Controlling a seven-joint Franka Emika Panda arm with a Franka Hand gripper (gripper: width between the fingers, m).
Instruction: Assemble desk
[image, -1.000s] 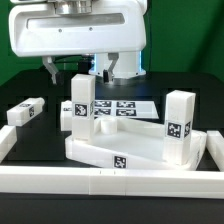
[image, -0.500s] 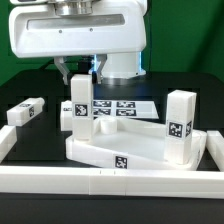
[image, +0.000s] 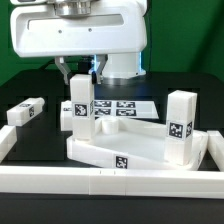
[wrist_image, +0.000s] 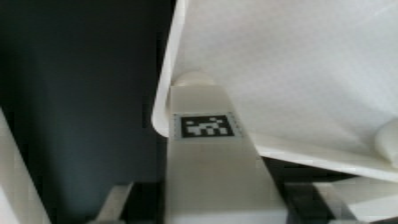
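The arm hangs straight down at the back of the table, its gripper (image: 79, 70) right over an upright leg (image: 81, 105). In the wrist view that tagged leg (wrist_image: 210, 150) runs between the two fingers (wrist_image: 121, 200), one on each side, but whether they actually press it, I cannot tell. In front lies the tabletop (image: 120, 148), white, raised rim, slightly tilted, with a tag on its near edge. A second leg (image: 179, 122) stands at its corner on the exterior view's right and a third leg (image: 26, 112) lies well apart at the left. The marker board (image: 125, 105) lies flat behind, on the dark table (image: 40, 135), with the white border rail (image: 110, 182) along the front.
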